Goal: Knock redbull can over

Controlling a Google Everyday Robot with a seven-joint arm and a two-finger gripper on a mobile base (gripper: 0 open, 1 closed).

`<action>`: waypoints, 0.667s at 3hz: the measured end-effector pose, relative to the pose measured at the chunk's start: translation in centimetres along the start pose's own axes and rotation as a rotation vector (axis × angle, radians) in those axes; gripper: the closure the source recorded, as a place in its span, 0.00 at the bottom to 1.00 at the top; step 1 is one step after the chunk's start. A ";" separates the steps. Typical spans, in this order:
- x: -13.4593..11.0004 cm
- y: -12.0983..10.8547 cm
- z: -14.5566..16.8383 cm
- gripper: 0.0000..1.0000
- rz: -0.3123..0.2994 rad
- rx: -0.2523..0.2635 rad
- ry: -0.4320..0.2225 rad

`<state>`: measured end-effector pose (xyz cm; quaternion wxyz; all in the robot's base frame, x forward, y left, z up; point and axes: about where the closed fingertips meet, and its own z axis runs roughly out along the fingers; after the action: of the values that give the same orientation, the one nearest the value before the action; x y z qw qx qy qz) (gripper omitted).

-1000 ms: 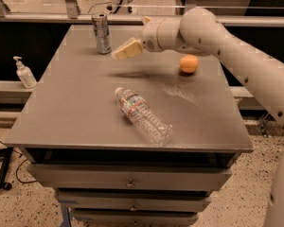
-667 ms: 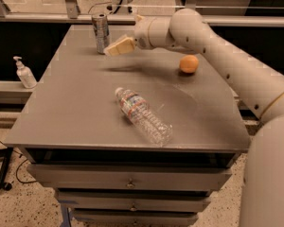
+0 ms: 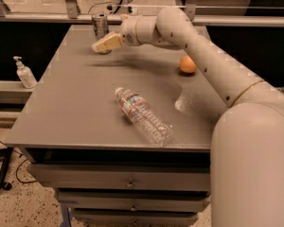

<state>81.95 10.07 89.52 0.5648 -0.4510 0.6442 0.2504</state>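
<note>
Gripper [image 3: 105, 44]: far left of table [image 3: 71, 103], fingers wide open, holding nothing.
Redbull can [image 3: 100, 25]: upright at far edge, just beyond gripper.
Water bottle [image 3: 143, 116]: lying, near centre.
Orange [image 3: 187, 64]: right.

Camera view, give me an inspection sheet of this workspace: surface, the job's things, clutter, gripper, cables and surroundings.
Surface: grey table, flat top, with drawers beneath it.
Job's things: redbull can stands upright at the far edge, not yet knocked over.
Clutter: water bottle lies on its side near the front; orange sits to the right.
Gripper: gripper is low over the table, just in front of the can; whether it touches the can cannot be told.
Cables: dark cable runs behind the table's far edge.
Surroundings: pump bottle stands on a ledge left of the table; speckled floor below.
</note>
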 end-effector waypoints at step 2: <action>0.1 1.1 1.6 0.41 0.049 -0.073 -0.008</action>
<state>81.80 11.96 88.86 0.5441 -0.4543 0.6432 0.2895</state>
